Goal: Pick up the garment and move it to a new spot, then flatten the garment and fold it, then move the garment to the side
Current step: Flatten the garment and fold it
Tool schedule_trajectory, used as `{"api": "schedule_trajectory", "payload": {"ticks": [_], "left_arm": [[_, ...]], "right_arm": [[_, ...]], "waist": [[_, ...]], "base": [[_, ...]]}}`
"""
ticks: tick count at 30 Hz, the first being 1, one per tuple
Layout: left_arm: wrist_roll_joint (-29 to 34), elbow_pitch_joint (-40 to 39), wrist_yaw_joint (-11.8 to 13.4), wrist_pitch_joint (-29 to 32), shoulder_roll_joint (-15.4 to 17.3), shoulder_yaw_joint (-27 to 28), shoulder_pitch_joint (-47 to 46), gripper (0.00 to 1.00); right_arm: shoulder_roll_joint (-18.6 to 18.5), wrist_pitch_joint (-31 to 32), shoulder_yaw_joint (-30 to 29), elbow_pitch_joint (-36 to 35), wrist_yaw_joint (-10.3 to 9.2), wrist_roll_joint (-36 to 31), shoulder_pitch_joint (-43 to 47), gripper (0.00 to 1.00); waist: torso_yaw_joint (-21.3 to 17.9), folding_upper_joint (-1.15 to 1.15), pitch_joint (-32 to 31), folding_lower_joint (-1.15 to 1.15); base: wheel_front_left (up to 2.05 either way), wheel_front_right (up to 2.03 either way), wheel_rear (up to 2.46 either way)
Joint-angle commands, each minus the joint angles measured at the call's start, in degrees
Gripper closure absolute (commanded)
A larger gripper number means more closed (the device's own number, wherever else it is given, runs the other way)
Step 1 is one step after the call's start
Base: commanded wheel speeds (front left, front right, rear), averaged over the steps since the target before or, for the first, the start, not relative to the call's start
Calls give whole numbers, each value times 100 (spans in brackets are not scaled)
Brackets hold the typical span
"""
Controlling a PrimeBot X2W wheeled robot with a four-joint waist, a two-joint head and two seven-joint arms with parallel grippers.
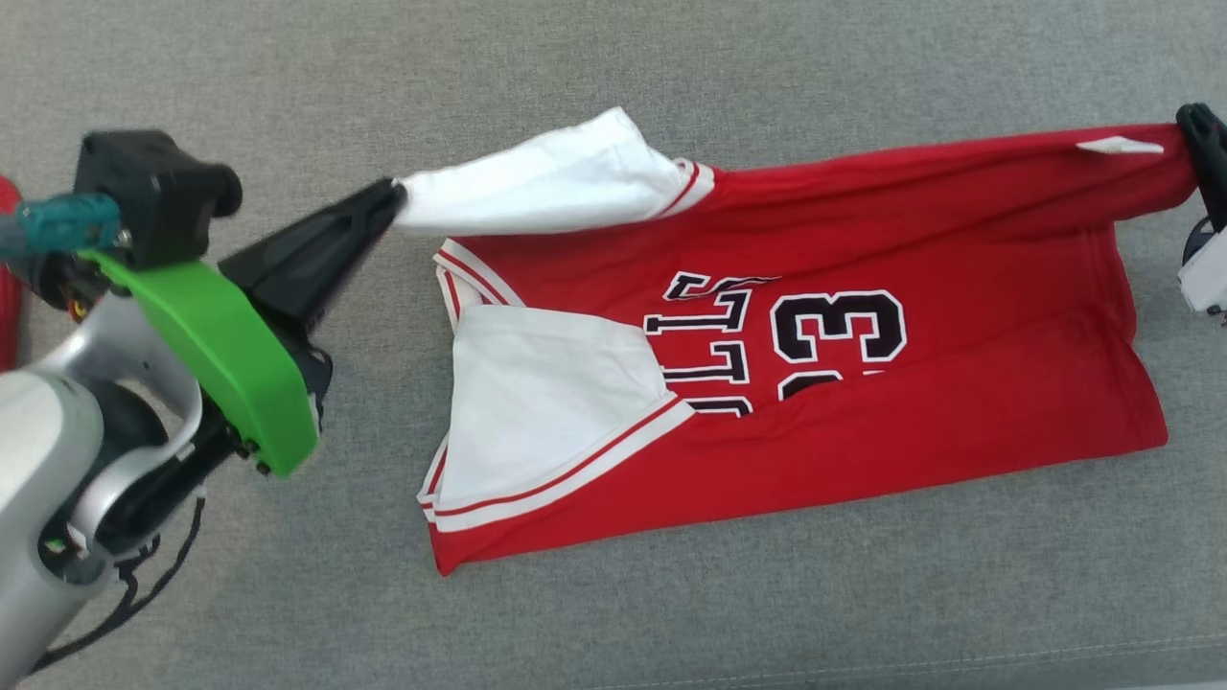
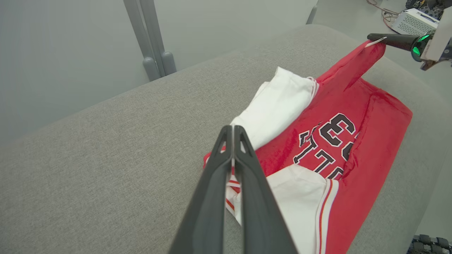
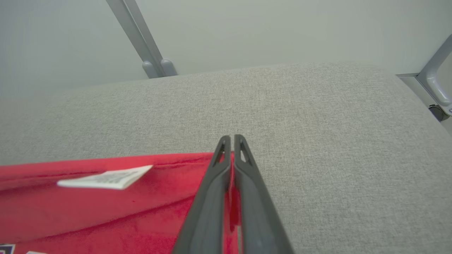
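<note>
**Across the grey cushion [image 1: 671, 613], the jersey [image 1: 911, 422] hangs stretched between my grippers**

Both my grippers are clenched on cloth. My left gripper [image 1: 393, 196] pinches the tip of one white sleeve [image 1: 556, 182]. My right gripper [image 1: 1193, 125] nips the red corner beside the label [image 1: 1117, 146]. I judge this two-ended hold is meant to keep the far edge taut and raised, so it can be laid flat or folded over cleanly. The near part of the jersey rests on the cushion, with the other white sleeve [image 1: 546, 402] lying on top of it.

A fold swallows part of the lettering and the lower number. The head view's edge cuts off my right gripper. I can't identify the red patch [image 1: 8, 278] at that view's left border.
</note>
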Motion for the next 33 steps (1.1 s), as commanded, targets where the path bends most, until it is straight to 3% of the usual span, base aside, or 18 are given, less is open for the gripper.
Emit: {"api": "schedule_trajectory", "payload": {"ticks": [1,10,19,20,21,22,23,27,33], "left_arm": [[25,-103,71,-78,69,-20,201,100],[299,-636,483,-565,90,-418,1243,100],[563,-163,748,-979,-332,-886,1949,100],[555,-56,761,-1021,-407,-923,1996,100],[519,26,776,-1035,-467,-951,2037,89],[530,120,778,-1058,-516,-989,2066,48],[530,193,812,-1116,-577,-976,2096,0],[628,393,1031,-1505,-761,-885,2259,0],[835,609,1738,-2509,-1054,-544,2710,0]], "right_arm": [[8,-66,-62,-79,-8,-56,199,100],[156,-282,-397,-572,-8,-463,1235,100],[450,-311,-516,-748,-9,-1066,1902,100],[468,-317,-517,-709,-9,-1138,1937,72],[484,-335,-542,-670,-9,-1190,1958,32],[522,-411,-602,-633,-9,-1254,1962,0],[563,-443,-620,-598,-9,-1291,1973,0],[696,-724,-722,-546,-9,-1424,2052,0],[950,-1490,-744,-557,-9,-1551,2319,0]], "waist": [[62,0,-82,0],[102,0,-272,0],[118,0,-394,0],[119,0,-408,0],[119,0,-422,0],[117,0,-443,0],[116,0,-476,0],[90,0,-676,0],[19,0,-1088,0]], "base": [[0,0,0],[0,0,0],[0,0,0],[0,0,0],[0,0,0],[0,0,0],[0,0,0],[0,0,0],[0,0,0]]}}
